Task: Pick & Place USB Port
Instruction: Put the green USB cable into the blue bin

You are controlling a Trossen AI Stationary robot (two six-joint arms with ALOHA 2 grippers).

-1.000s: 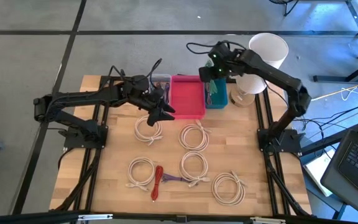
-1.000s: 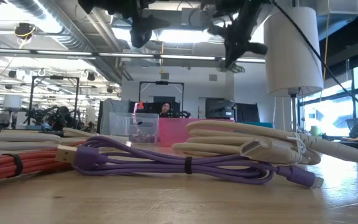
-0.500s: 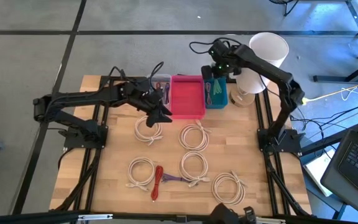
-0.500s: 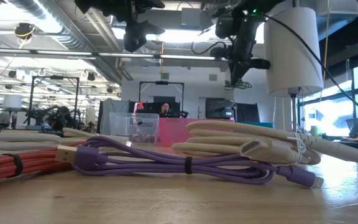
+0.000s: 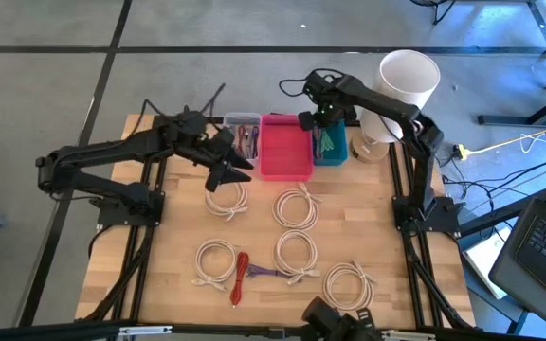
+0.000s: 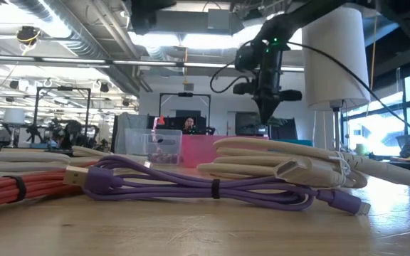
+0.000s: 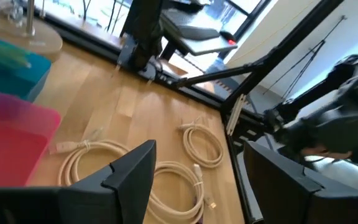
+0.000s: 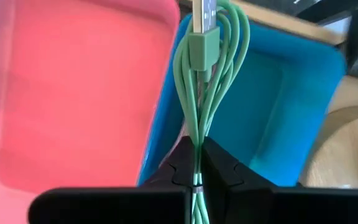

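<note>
A green coiled USB cable [image 8: 204, 93] is in my right gripper [image 8: 196, 167], which is shut on it above the blue bin [image 5: 337, 150] at the table's far edge. The cable's plug [image 8: 202, 18] points away from the fingers. In the low view the right gripper [image 6: 267, 107] points straight down. My left gripper [image 7: 197, 180] is open and holds nothing. It hovers above a white cable coil [image 5: 226, 199], next to the pink bin [image 5: 285, 152]. My right gripper pinches the green cable's bundled strands [image 8: 197, 146] between its two fingers, several strands together. The fingers come from above, pointing down. The coil hangs below them over the blue bin; whether it touches the bin's floor I cannot tell.
A clear bin [image 5: 245, 133] holding cables stands left of the pink bin. Several white coils [image 5: 297, 206], a red cable [image 5: 241, 277] and a purple cable [image 6: 191, 186] lie on the wooden table. A white lamp [image 5: 401, 85] stands at the far right corner.
My right gripper has come down toward the blue bin with the green cable and has turned at the wrist. My left gripper has risen and drawn back toward the table's left, away from the pink bin, staying open.
</note>
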